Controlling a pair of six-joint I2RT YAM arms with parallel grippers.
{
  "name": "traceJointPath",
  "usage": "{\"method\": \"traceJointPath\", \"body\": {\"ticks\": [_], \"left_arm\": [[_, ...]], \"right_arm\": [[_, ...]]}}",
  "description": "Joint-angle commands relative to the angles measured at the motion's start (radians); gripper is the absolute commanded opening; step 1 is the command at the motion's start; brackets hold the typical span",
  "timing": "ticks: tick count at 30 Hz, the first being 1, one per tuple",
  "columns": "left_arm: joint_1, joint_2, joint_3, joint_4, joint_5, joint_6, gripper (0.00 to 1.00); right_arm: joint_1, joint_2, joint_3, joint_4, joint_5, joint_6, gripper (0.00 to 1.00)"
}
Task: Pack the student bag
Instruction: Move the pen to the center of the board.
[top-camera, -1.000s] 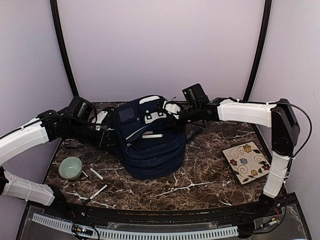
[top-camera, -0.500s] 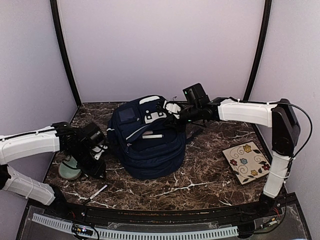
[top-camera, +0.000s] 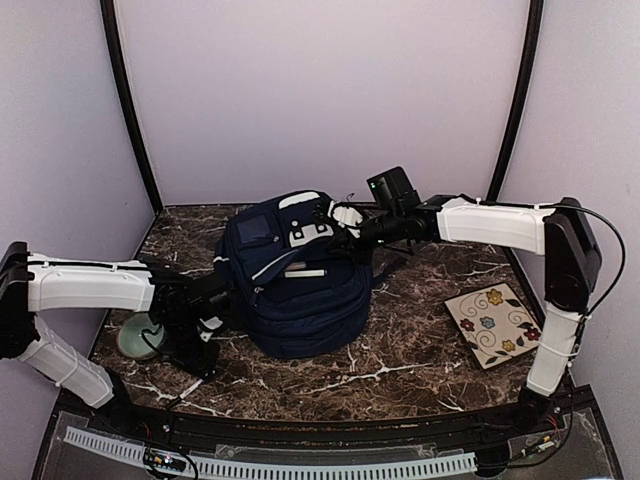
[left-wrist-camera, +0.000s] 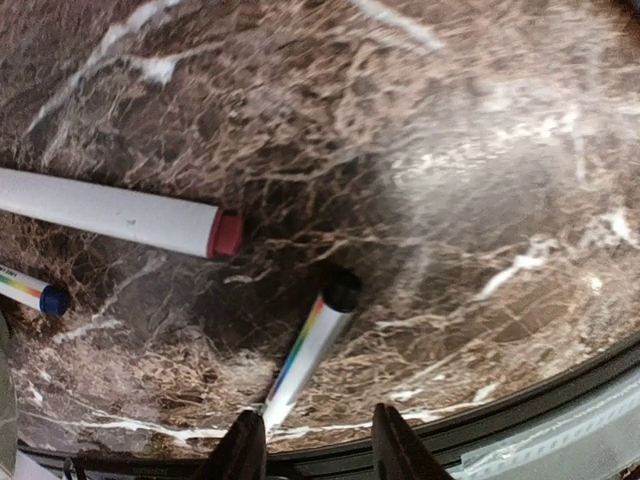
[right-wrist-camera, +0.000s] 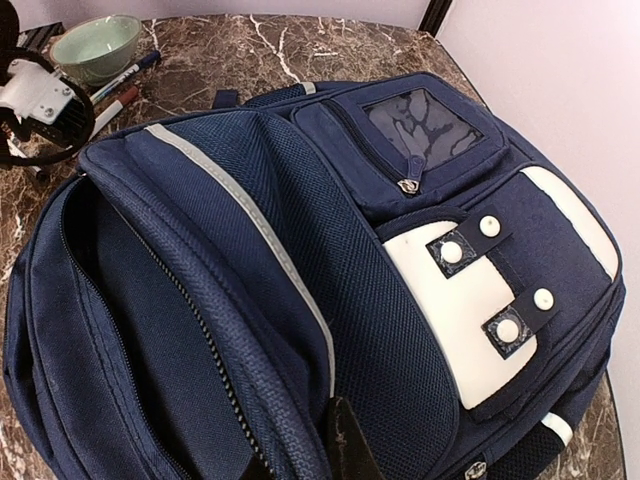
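- at mid-desk, toward the back: bag (top-camera: 300, 290), navy, lying front side up on the dark marble desk (top-camera: 400, 360), its top end toward the back wall.
- bag front: white patches with round studs, a small clear-window pocket, a grey stripe along one flap.
- right wrist view: the main compartment is unzipped and gapes, dark inside; i cannot tell what is in it.
- right tool (top-camera: 340, 228): at the bag's top end, closed narrow and pinching the fabric edge by the open zip; one dark finger shows pressed against that rim.
- left tool (left-wrist-camera: 318, 440): low over the front-left desk, pointing down, tips part-way apart, nothing between them.
- under the left tool: black-capped pen (left-wrist-camera: 310, 350) with a rainbow stripe, lying slantwise on the marble, its lower end just beside the left-hand tip; whether they touch, cannot tell.
- red-tipped marker (left-wrist-camera: 120, 215): white barrel, near that pen but apart from it.
- blue-capped pen (left-wrist-camera: 30, 290): also rainbow-striped, at the view's left edge, mostly cut off.
- bowl (top-camera: 135, 338): pale green, on the desk left of the bag, partly hidden by the left arm.
- tile (top-camera: 495, 325): cream with a flower pattern, flat on the right side of the desk, well apart from the bag.
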Motion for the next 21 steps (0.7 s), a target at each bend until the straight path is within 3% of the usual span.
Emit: {"method": "traceJointPath", "body": {"ticks": [1,5,11,21], "left_arm": [[-0.02,0.067,-0.005,-0.059,-0.081,-0.102,0.39],[-0.023,0.09,-0.015,-0.036,-0.105,-0.126,0.38],[-0.037,0.135,-0.014,0.011,-0.099,-0.104,0.25],[-0.089,0.172,0.006,0.133,-0.048,-0.073,0.12]], "right_arm": [[-0.009,-0.06,-0.009,0.015,-0.067,0.051,0.0],[-0.009,-0.059,-0.011,0.015,-0.077,0.054,0.0],[-0.009,-0.059,-0.014,0.016,-0.082,0.057,0.0],[-0.009,-0.059,-0.019,0.02,-0.075,0.057,0.0]]}}
